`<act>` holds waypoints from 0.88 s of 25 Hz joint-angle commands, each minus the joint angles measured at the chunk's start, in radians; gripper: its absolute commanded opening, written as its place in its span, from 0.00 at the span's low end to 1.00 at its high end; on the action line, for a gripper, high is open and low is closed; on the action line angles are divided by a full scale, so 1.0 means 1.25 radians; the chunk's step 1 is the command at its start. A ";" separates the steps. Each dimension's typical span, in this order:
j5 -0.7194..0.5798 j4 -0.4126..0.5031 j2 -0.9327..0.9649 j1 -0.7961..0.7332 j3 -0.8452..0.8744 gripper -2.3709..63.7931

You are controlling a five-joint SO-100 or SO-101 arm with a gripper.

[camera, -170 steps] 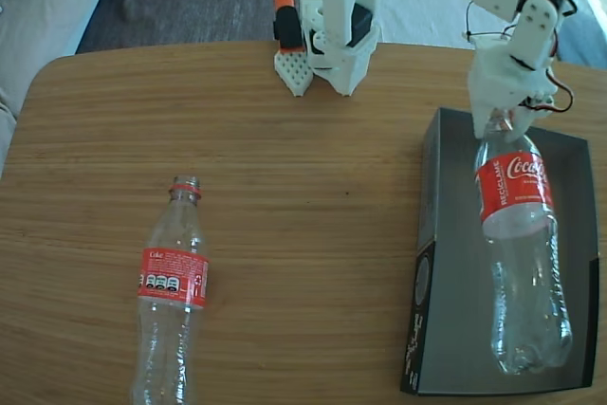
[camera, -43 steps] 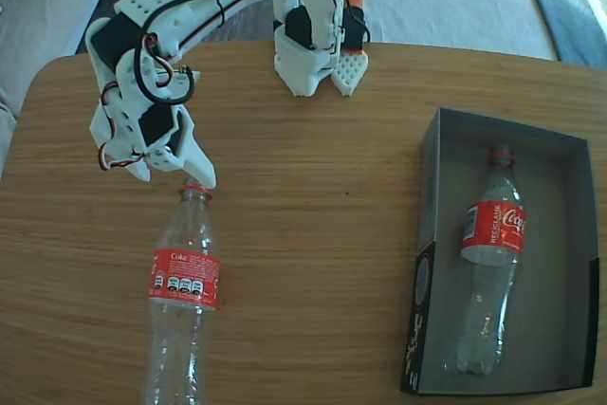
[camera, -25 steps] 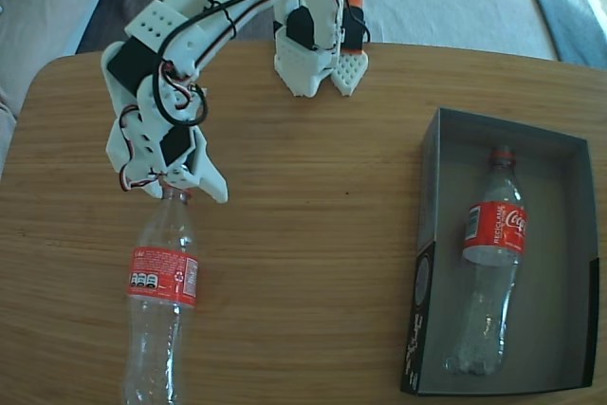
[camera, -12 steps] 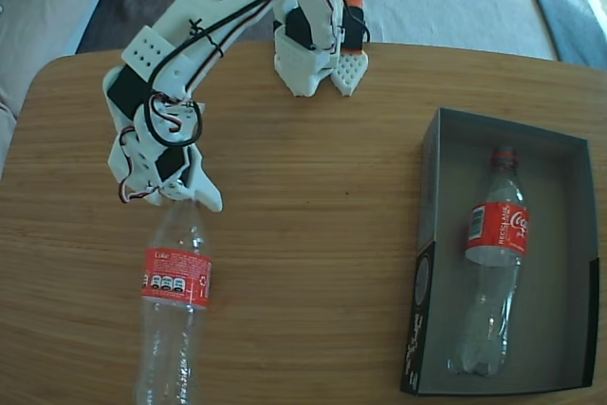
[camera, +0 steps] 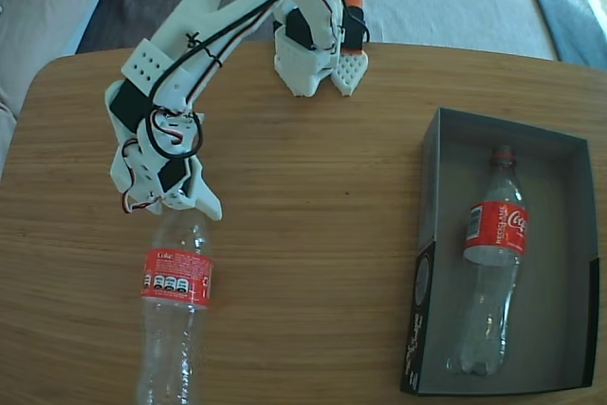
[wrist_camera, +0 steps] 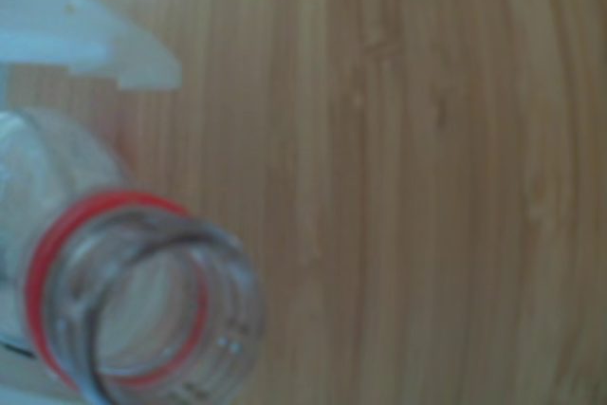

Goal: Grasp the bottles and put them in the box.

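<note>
Wooden worktop (camera: 313,196), sofa beyond. Near: second bottle (camera: 175,301) lying, neck under gripper (camera: 180,208); fingers (wrist_camera: 114,45) beside neck, clenched or not I cannot tell. Far right: first bottle (camera: 488,272) in box (camera: 432,234). Step: second grasp; next, secure neck, lift.

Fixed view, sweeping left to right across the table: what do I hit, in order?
Gripper at the neck of the loose bottle → arm base → box wall → bottle in the box.

fixed view: box (camera: 432,234) on table (camera: 313,206) rt side, 1 bottle (camera: 486,272) inside; 2nd bottle (camera: 174,305) lying on table lt-front, well apart from box.
</note>
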 commanded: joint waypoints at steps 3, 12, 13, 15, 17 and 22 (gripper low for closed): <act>-0.007 -0.006 0.013 0.004 -0.040 0.62; -0.007 0.000 0.021 0.009 -0.027 0.31; -0.007 0.000 0.021 0.009 -0.027 0.28; -0.001 -0.001 0.021 0.010 -0.027 0.24; 0.000 0.001 0.021 0.010 -0.027 0.19; 0.000 0.005 0.021 0.017 -0.027 0.09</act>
